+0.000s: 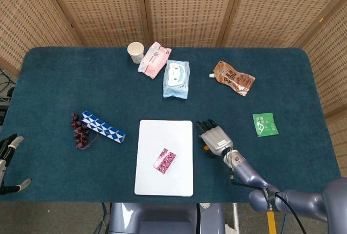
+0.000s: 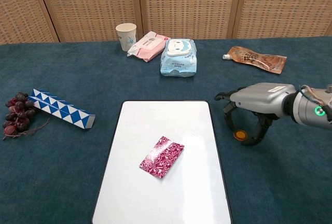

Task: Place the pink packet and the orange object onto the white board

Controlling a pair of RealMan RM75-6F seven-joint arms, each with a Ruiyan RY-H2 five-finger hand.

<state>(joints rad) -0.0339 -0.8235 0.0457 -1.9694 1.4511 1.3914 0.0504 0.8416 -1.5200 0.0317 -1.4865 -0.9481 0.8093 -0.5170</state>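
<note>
A lab-like test setup: teal-clothed table (image 1: 54, 88) before wicker screens (image 1: 184, 6).
</note>
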